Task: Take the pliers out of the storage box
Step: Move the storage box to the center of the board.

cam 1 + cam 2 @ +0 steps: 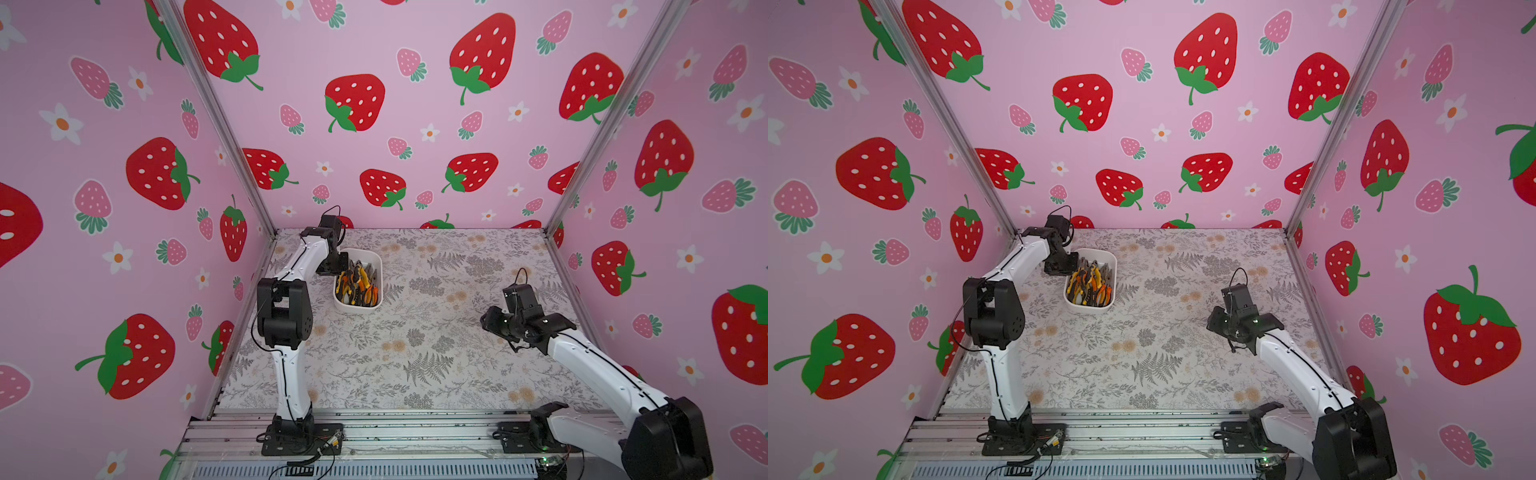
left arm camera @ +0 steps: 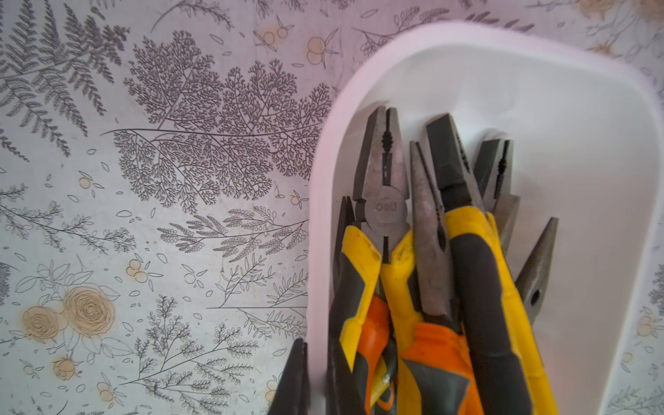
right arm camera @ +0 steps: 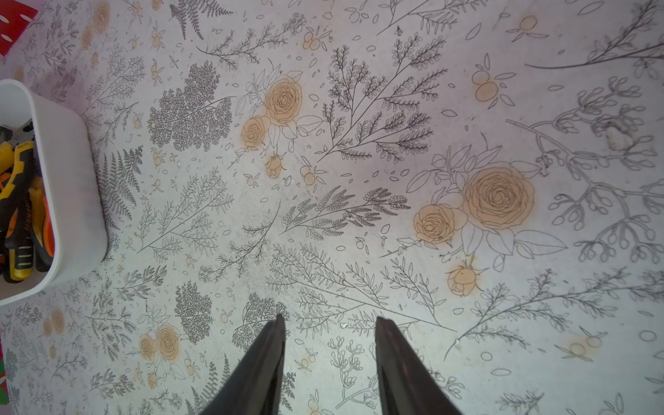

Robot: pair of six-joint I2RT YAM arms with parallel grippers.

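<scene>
In both top views, toward the far left of the flowered table (image 1: 436, 332): the storage box (image 1: 357, 308), crammed with the pliers (image 1: 358, 284). None out on the table yet. Left gripper (image 1: 332, 266) low at the box wall nearer its own arm; right gripper (image 1: 490, 323) well apart, over bare table. From the left wrist: fingers (image 2: 295, 377) closed on the box wall, astride the white rim (image 2: 319, 215) rather than above the pile. Pliers (image 2: 431, 251) heaped and crossed, dark noses toward the rounded end, yellow and orange handles interlocked. From the right wrist: gripper (image 3: 330, 319) partly spread, nothing between its fingers, hovering over the pattern, box (image 3: 72, 179) only at the frame's edge. Likely trouble from here: keeping fingers shut on the rim and shoving or tipping the box; pinching one handle and hauling up a tangled neighbour, then losing it; slipping off a rounded rubber grip; lifting the light box along with a wedged tool, with no second gripper near enough to steady it.
</scene>
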